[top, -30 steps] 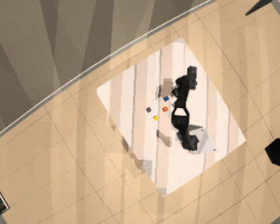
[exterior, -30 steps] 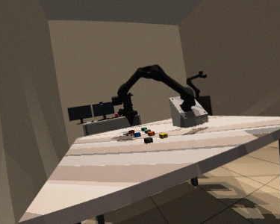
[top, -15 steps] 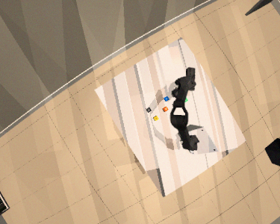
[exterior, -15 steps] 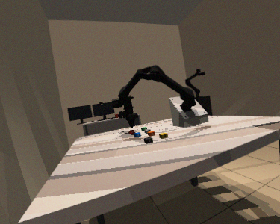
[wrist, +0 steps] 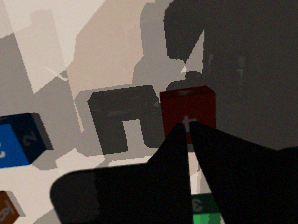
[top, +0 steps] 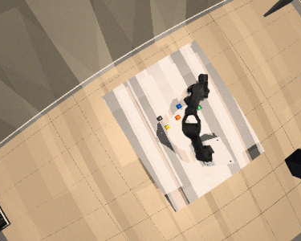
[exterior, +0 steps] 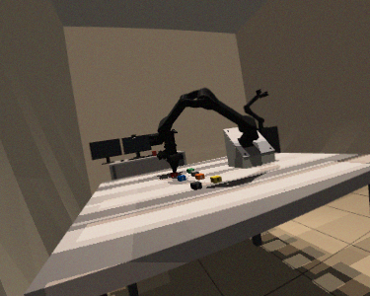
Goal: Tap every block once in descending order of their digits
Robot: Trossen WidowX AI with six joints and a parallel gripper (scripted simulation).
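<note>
My gripper (exterior: 174, 172) (wrist: 186, 129) is shut, with its tips at or just above the red block (exterior: 174, 176) (wrist: 187, 102); contact is unclear. The red block bears a dim digit that looks like a 4. The arm hides it in the top view. The blue block (top: 179, 106) (exterior: 182, 178) (wrist: 12, 145) shows a 2 on one side. The green block (top: 199, 108) (exterior: 190, 170) (wrist: 205, 217) shows a 3 on one side. The orange block (top: 177, 117) (exterior: 199, 176) (wrist: 6, 207), yellow block (top: 168, 127) (exterior: 215, 179) and black block (top: 160, 118) (exterior: 195, 185) stand apart.
A small greyish block (exterior: 194, 174) sits behind the orange one in the exterior view. The arm's pale base stand (top: 220, 150) (exterior: 236, 154) is on the table (top: 190, 189) (exterior: 150, 232). Dark arm shadows cross the table around the red block.
</note>
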